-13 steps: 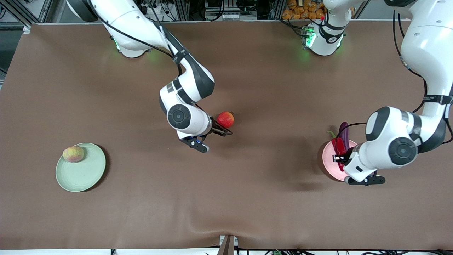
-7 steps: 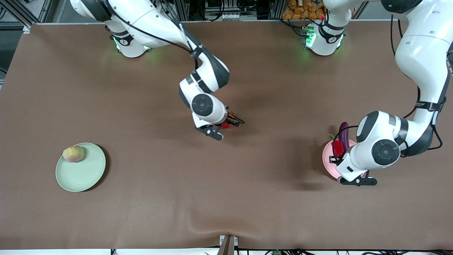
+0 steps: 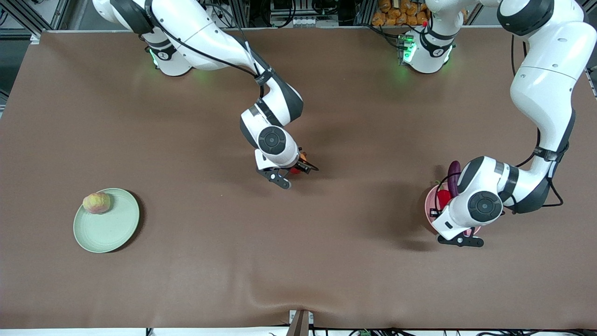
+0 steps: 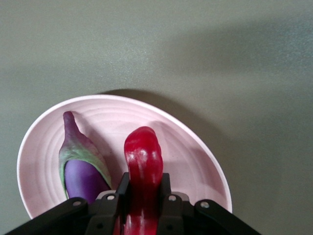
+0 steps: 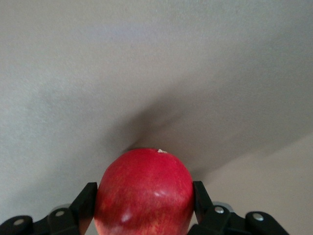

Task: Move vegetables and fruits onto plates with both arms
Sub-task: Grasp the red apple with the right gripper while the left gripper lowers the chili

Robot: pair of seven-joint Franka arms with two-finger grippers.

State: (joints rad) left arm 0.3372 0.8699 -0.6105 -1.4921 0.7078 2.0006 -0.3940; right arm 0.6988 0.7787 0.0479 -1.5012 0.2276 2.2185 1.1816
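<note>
The left gripper (image 4: 143,196) is clenched narrowly on the red chili pepper (image 4: 143,161), which juts forward from between its jaws over the pink plate (image 4: 195,152); the eggplant (image 4: 78,164) lies on that plate just beside them. The right gripper (image 5: 145,200) has its jaws spread wide around the red fruit (image 5: 144,191), one finger against each flank.
</note>
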